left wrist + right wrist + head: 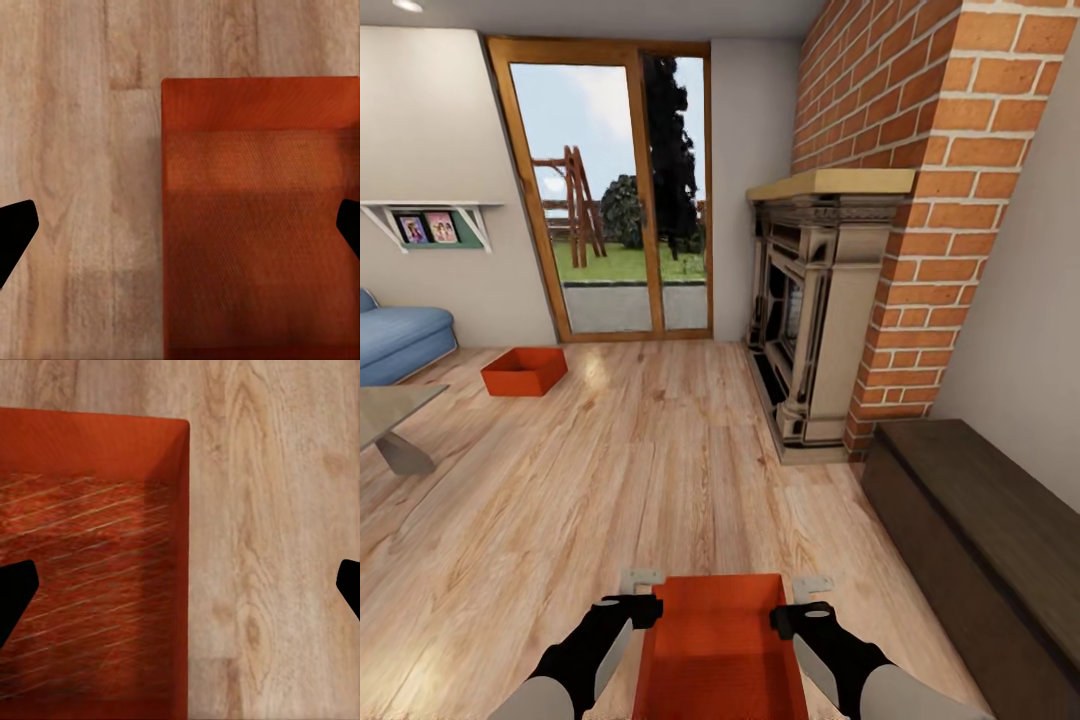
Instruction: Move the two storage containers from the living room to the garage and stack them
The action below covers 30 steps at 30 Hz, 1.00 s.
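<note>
Wood-plank living-room floor [660, 450] held one orange-red rectangular bin [523, 371] at ten o'clock; another orange-red bin [720, 650] sat between the left gripper [643, 592] and right gripper [800, 600], both jaws apart, apparently straddling its walls for lifting.

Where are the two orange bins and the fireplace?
Near bin [720, 650], head view: its flat bottom.
Far bin [523, 372], head view: its front wall, near the glass door.
Fireplace [815, 320], head view: its carved surround.

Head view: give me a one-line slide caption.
Both open grippers, left and right, flank the near container on living-room planks; second container sits by the glass door.
</note>
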Available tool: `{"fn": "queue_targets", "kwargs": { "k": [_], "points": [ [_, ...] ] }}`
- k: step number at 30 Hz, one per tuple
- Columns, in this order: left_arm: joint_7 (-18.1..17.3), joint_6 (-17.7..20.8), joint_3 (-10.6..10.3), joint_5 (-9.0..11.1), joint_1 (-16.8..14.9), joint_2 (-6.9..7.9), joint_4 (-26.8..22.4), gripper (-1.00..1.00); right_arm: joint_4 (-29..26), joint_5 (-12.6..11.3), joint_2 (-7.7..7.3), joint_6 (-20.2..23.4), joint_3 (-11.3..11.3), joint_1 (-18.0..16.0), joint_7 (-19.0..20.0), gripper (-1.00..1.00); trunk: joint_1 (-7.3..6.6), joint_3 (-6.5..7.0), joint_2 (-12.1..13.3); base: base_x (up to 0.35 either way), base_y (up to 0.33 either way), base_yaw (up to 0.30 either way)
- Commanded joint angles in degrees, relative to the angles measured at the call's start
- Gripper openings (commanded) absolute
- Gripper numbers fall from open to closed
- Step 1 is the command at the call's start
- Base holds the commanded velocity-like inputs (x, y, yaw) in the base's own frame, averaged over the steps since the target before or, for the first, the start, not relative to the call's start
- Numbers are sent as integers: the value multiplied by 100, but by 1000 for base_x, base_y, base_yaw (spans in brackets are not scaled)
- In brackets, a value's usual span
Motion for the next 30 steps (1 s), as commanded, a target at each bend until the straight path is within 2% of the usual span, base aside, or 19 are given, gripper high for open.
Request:
{"fn": "queue_targets", "kwargs": {
  "k": [1, 30],
  "points": [
    [17, 33, -4, -6, 2, 0, -13, 100, -12, -33, 1, 31, 46, -4, -41, 100, 22, -33, -44, 0, 0, 0],
    [17, 42, -9, -7, 2, 7, -9, 100, -12, -33, -29, 18, 44, -4, -37, 100, 659, -821, -1207, 0, 0, 0]
  ]
}}
